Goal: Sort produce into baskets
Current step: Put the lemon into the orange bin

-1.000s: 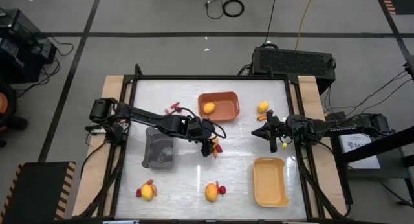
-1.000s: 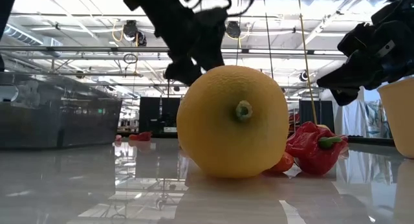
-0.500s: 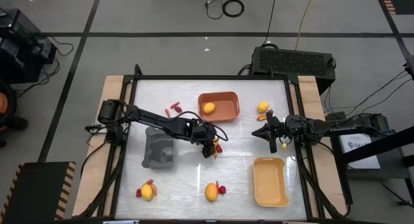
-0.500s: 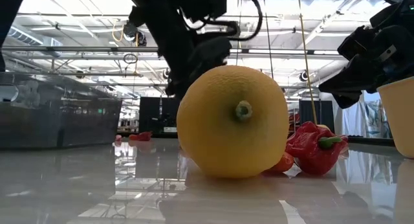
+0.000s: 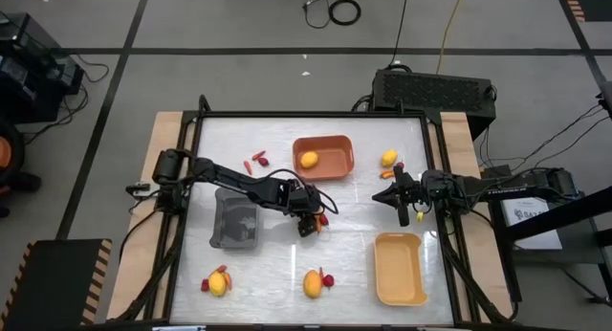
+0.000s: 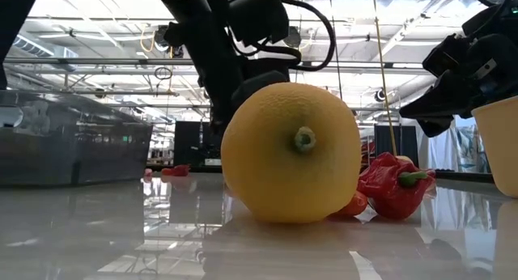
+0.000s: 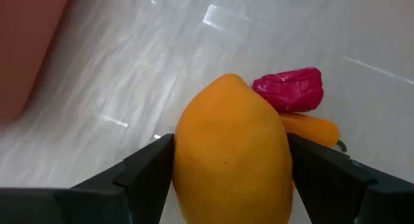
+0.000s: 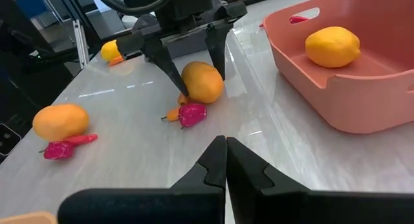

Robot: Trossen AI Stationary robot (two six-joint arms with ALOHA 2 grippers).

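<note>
My left gripper (image 5: 308, 219) is at the table's middle, part open around a yellow-orange fruit (image 7: 229, 166) that lies beside a red piece (image 7: 291, 91) and an orange chili piece (image 7: 314, 128). The right wrist view also shows this fruit (image 8: 202, 81). My right gripper (image 5: 402, 197) is shut and empty, above the table's right side. The orange basket (image 5: 335, 144) at the far middle holds one yellow fruit (image 5: 308, 160). The yellow basket (image 5: 400, 269) stands near right, the dark grey basket (image 5: 236, 221) at the left. My left gripper has the fruit's two opposite sides (image 7: 184, 153) between its two fingers (image 7: 152, 169), with no gap showing on either side. The fingers come from above, slanting down from the table's left. The fruit sits on the table.
Other yellow fruits lie at the near left (image 5: 218, 283), the near middle (image 5: 313, 284) with a red piece (image 6: 396, 183) beside it, and the far right (image 5: 389, 159). Small red pieces (image 5: 253, 163) lie left of the orange basket.
My left gripper has come down toward the table over the fruit at the middle, and its arm has stretched lower across the table. My right gripper has kept still.
</note>
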